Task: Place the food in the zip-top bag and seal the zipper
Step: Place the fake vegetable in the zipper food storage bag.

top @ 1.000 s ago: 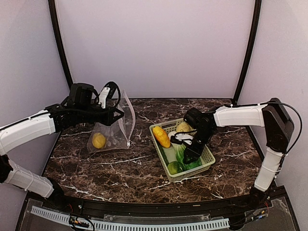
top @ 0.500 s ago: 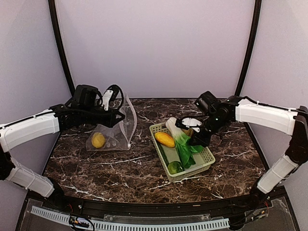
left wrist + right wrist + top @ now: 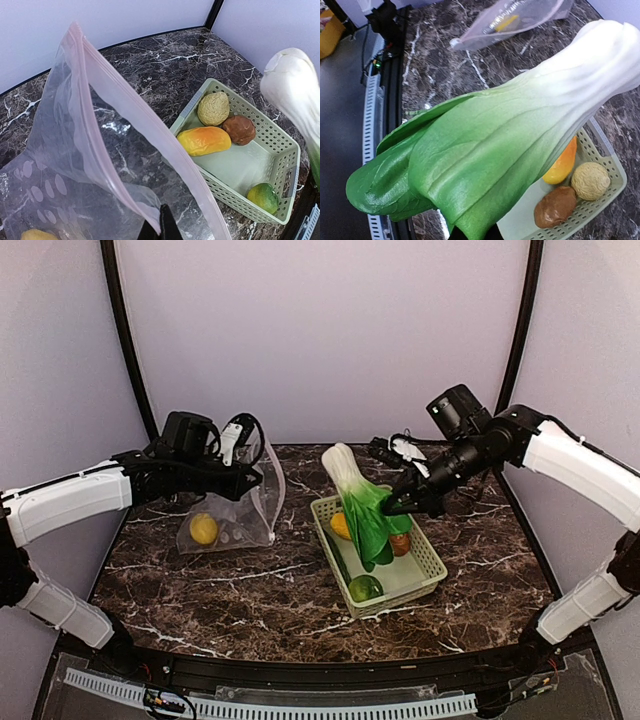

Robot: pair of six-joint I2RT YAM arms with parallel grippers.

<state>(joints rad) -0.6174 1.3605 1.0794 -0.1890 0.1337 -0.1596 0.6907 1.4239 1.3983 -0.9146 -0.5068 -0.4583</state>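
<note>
Left tool [image 3: 243,473] is pinched closed on the upper lip of the zip-top bag [image 3: 240,508], lifting one side. That makes the mouth stand up and gape toward the right arm instead of lying flat on the worktop [image 3: 250,580]. The left wrist view shows the zipper [image 3: 135,125] unsealed, running diagonally with the two pink strips apart. The lemon [image 3: 204,529] sits low inside the bag, so one item is in. The basket [image 3: 432,570] stands right of the bag, near it but not touching, and holds the orange piece [image 3: 204,140], the potato [image 3: 239,129], the beige round one, a long dark green one and a green piece [image 3: 263,197] at the near corner. The bok choy [image 3: 362,512] hangs above the basket, white stem end up and tilted toward the bag, leaves pointing down. The right tool [image 3: 402,502] is clamped on its green leafy part from the right; the fingers themselves are mostly hidden by the leaves in the right wrist view. Stem-first toward the opening looks deliberate: the narrow firm end should enter more easily than the wide leaves. Likely risk is the leaves catching the lip. Five items remain in the basket and sealing has not begun.
</note>
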